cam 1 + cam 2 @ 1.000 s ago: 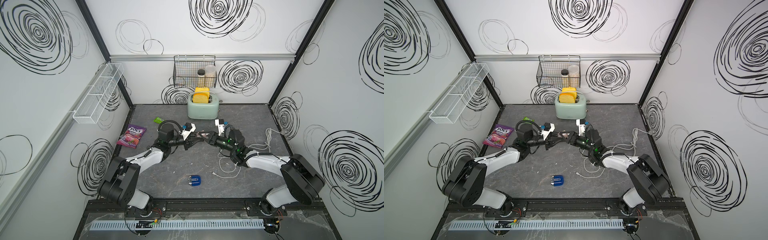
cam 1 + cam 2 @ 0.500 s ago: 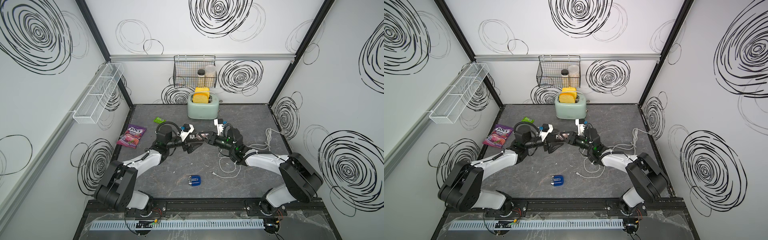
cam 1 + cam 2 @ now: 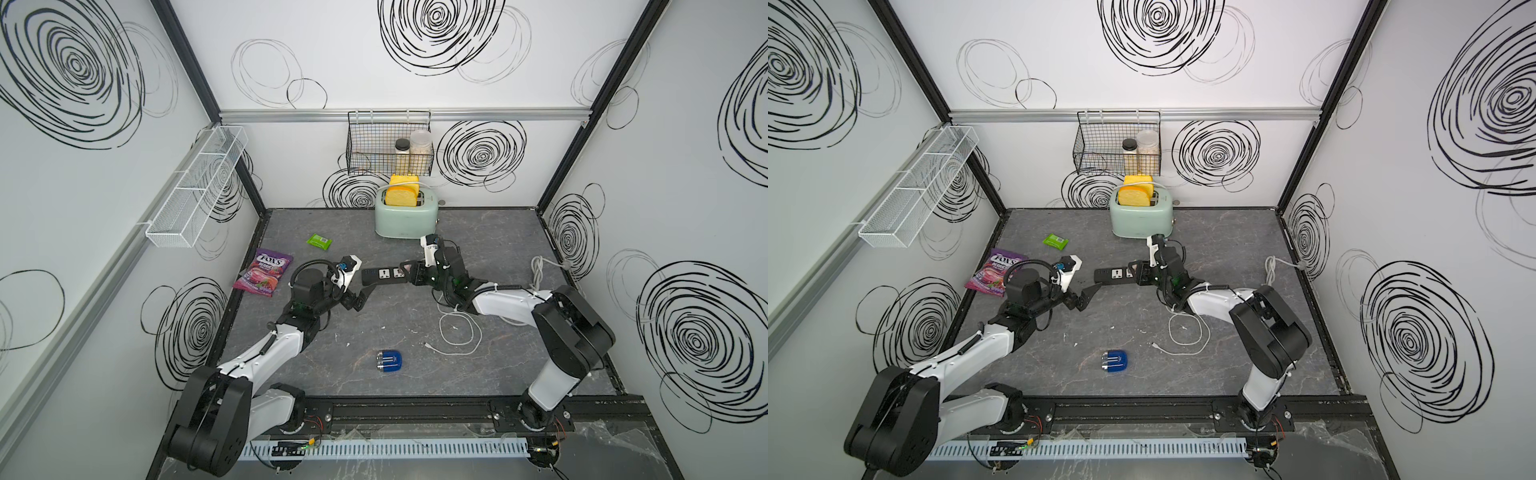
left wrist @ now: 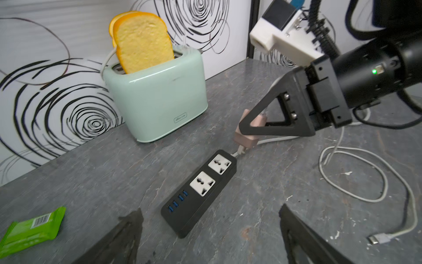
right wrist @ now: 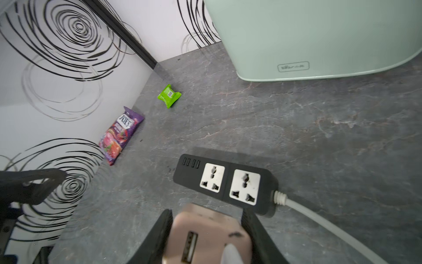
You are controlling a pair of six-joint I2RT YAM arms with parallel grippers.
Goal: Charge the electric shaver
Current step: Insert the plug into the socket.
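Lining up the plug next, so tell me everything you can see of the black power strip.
The black power strip is an oblong, matte plastic-looking bar lying flat on the grey table in front of the toaster. It has two white sockets, both empty, four blue USB ports at one end and a pale cord leaving the other. The charger cube in the right gripper hangs over the cord end; contact is unclear.

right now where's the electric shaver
In both top views the electric shaver lies flat near the front middle of the table, just left of the loose end of the white cable.
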